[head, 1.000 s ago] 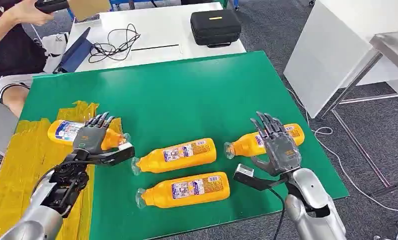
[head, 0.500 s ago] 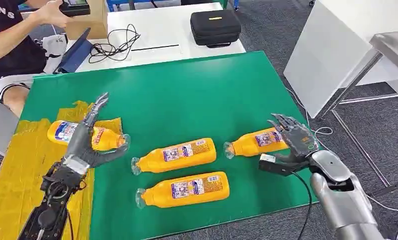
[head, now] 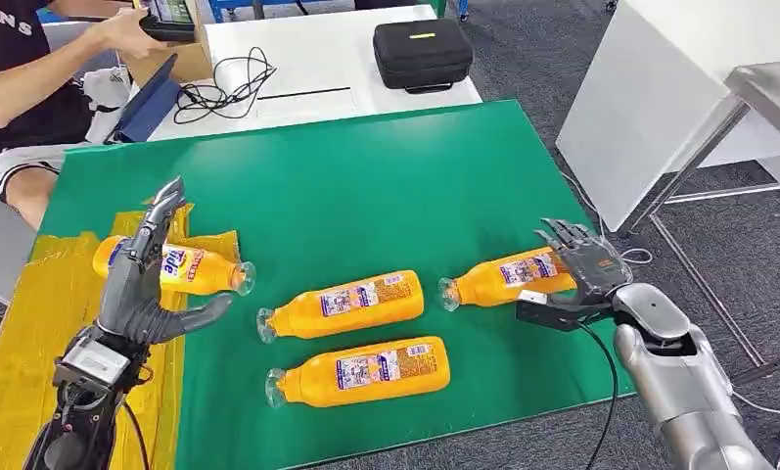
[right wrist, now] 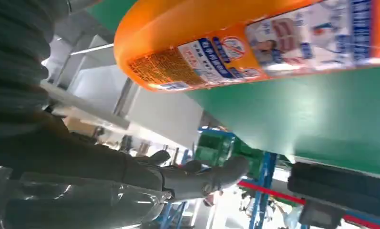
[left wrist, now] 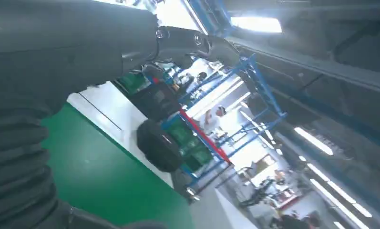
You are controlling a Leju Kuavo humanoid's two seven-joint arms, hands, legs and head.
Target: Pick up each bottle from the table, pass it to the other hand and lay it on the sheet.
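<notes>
One orange bottle (head: 185, 267) lies on the yellow sheet (head: 33, 333) at the left of the green table (head: 366, 186). My left hand (head: 141, 284) stands upright just in front of it, fingers apart, holding nothing. Two more orange bottles (head: 344, 305) (head: 361, 372) lie side by side mid-table. Another bottle (head: 503, 277) lies near the right edge. My right hand (head: 586, 269) is at its base end, fingers spread over it and thumb below, not closed. In the right wrist view this bottle (right wrist: 254, 43) lies flat on the green surface, just beyond the thumb (right wrist: 197, 179).
A person (head: 23, 88) sits at the back left holding a dark device. Behind the green table a white table carries a black case (head: 422, 51) and cables (head: 219, 83). A white panel (head: 650, 108) and metal legs stand to the right. The table's right edge is close to my right hand.
My left hand has risen from the bottle on the sheet, drawn back and turned upright. My right hand has swung right and lowered to the right bottle's base end.
</notes>
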